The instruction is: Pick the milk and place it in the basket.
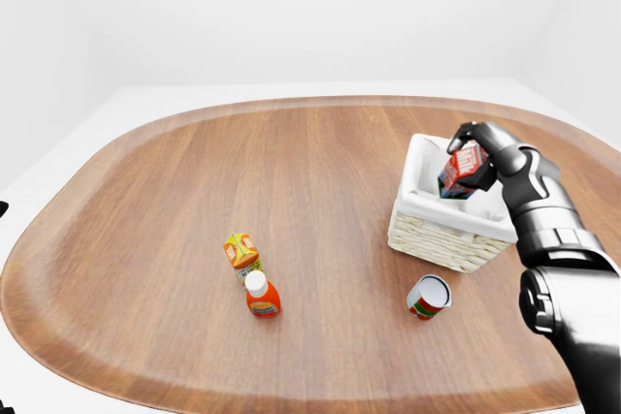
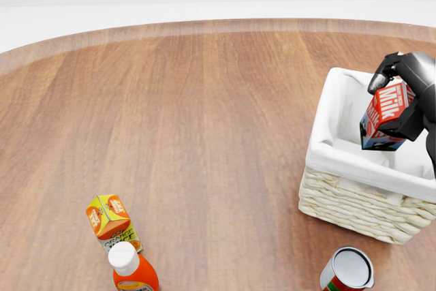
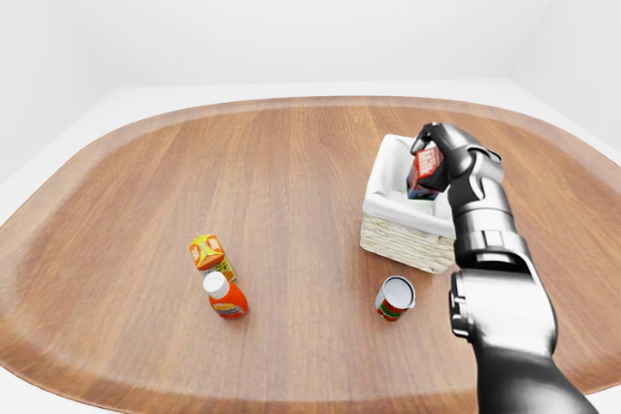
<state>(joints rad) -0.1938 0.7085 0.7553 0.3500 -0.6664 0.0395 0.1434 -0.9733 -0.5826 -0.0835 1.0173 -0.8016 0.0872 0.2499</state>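
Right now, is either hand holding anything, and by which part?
The right hand grips the milk carton around its upper part, tilted over the basket. The left hand is out of view.

Head view: basket (image 2: pixel 354 199) is set at right on the surface (image 2: pixel 204 114); milk (image 2: pixel 387 117) is held over it — can (image 2: pixel 347 270) below, carton (image 2: pixel 109 219) and bottle (image 2: pixel 131 270) lower left.

Hidden and cut-off parts

In the head view the bottom edge cut the can (image 2: pixel 347 272) and the orange bottle (image 2: pixel 131 272); the right edge cut the basket (image 2: pixel 354 202). The right hand (image 2: pixel 405 97) covered part of the milk (image 2: pixel 385 115).
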